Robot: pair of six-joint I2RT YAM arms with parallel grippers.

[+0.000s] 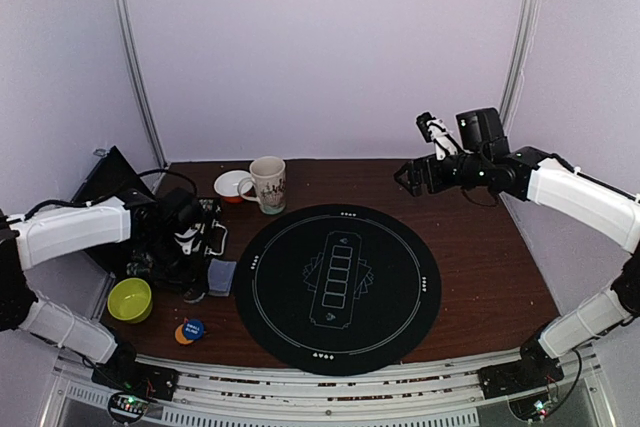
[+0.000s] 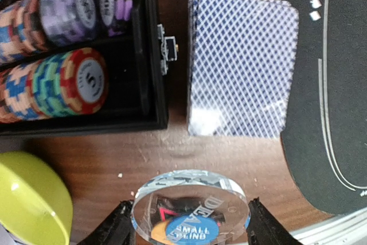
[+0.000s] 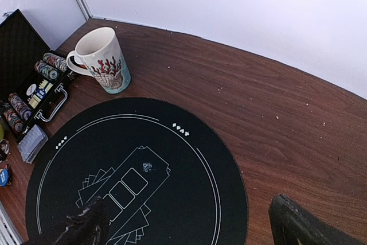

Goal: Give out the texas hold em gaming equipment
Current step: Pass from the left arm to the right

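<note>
My left gripper (image 2: 191, 230) is shut on a clear round dealer disc (image 2: 191, 202), one finger on each edge, held just above the wood. A blue disc (image 1: 193, 328) and an orange disc (image 1: 182, 336) lie near the table's front left and show through the clear one. A deck of blue-backed cards (image 2: 241, 61) (image 1: 222, 275) lies face down between the case and the mat. Rows of striped poker chips (image 2: 63, 84) sit in the black case (image 2: 155, 55). My right gripper (image 1: 408, 177) (image 3: 189, 225) hangs open and empty above the table's back right.
A round black mat (image 1: 340, 287) covers the table's middle. A patterned mug (image 1: 268, 184) and a small white dish (image 1: 230, 185) stand behind it. A lime-green bowl (image 1: 130, 299) sits at the front left, close to my left gripper. The case's lid (image 1: 108, 179) stands open.
</note>
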